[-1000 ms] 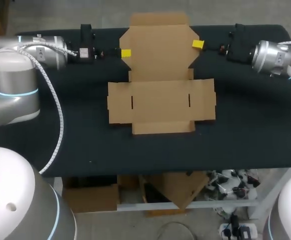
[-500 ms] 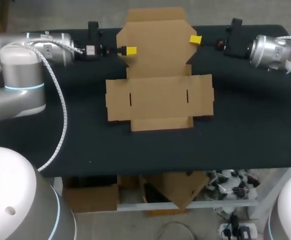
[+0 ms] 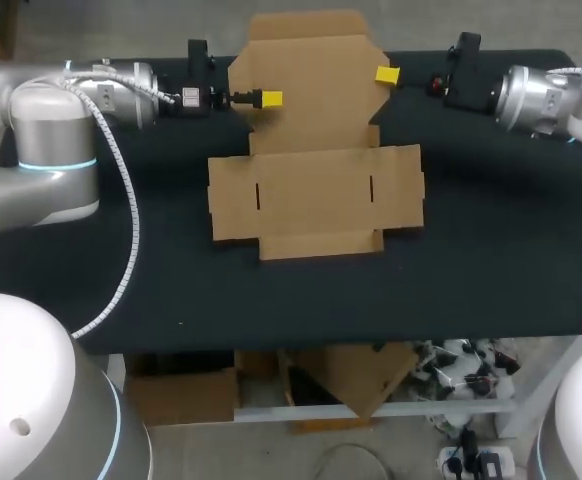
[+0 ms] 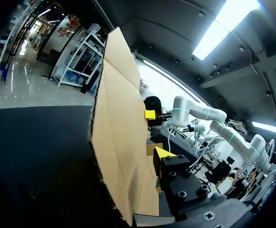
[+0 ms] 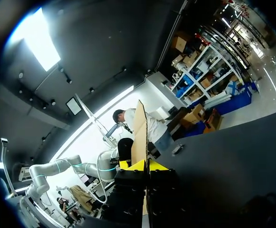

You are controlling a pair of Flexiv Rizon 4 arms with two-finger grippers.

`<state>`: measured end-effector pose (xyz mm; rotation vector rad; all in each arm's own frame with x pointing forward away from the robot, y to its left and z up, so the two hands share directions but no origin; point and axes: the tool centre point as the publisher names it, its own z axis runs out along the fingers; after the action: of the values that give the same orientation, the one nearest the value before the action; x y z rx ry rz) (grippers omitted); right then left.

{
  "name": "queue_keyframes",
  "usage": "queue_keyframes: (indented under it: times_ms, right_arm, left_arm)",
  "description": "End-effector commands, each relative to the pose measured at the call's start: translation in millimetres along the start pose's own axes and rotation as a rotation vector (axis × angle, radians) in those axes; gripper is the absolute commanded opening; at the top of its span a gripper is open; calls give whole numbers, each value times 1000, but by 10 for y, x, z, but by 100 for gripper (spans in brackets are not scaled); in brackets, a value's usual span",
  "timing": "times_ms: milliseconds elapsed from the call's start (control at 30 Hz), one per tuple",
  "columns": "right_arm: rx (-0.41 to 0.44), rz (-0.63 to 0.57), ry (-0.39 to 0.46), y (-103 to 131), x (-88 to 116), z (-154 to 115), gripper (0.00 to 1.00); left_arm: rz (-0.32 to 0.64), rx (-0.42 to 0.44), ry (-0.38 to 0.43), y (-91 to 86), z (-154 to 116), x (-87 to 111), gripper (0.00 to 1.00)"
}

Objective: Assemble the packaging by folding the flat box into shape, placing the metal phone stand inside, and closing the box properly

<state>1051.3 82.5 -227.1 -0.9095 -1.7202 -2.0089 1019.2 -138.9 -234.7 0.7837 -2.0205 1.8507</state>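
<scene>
**Desk:** Where is the box?

**Photographer:** It runs from centre to top centre of the overhead frame. The cardboard box [image 3: 316,190] lies unfolded on the black table [image 3: 471,260]. Its short front flap is nearest the camera, and behind that is the wide panel with two slots. Both of those lie flat. The far panel reaches past the table's back edge at top centre.

**Desk:** And the claws?

**Photographer:** Both are at that far panel. The left claw [image 3: 268,98], upper left of centre, shows one yellow tip on top of the panel's left edge. From its own wrist the board runs right alongside that tip and hides the other, but it isn't pinched. The right claw [image 3: 387,75], upper right of centre, pinches the panel's right edge. Its wrist camera shows the board edge-on between two yellow tips, both touching it.

**Desk:** The arms?

**Photographer:** The left arm [image 3: 46,140] comes in from the upper left corner and the right arm [image 3: 546,95] from the upper right. Each reaches inward along the table's back edge.
</scene>
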Motion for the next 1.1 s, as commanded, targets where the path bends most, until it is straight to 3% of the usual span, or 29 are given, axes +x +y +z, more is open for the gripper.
queue_keyframes:
  times_ms: [33, 233, 433, 867, 933, 1100]
  right_arm:
    - [-1, -2, 10, 8, -20, 15, 0]
    - [1, -4, 15, 17, -20, 45, 0]
    - [2, -6, 17, 24, -9, 62, 0]
    - [3, -10, 23, 24, -6, 78, 0]
    - [3, -10, 24, 24, -6, 80, 0]
    - [2, -12, 26, 26, 4, 82, 0]
  left_arm:
    - [2, -3, 12, -8, 21, -25, 39]
    - [5, -1, 19, -13, 45, -25, 36]
    - [9, 2, 25, -19, 56, -23, 24]
    - [11, 4, 37, -27, 70, -27, 10]
    - [12, 6, 38, -30, 73, -27, 1]
    - [15, 7, 46, -35, 77, -27, 0]
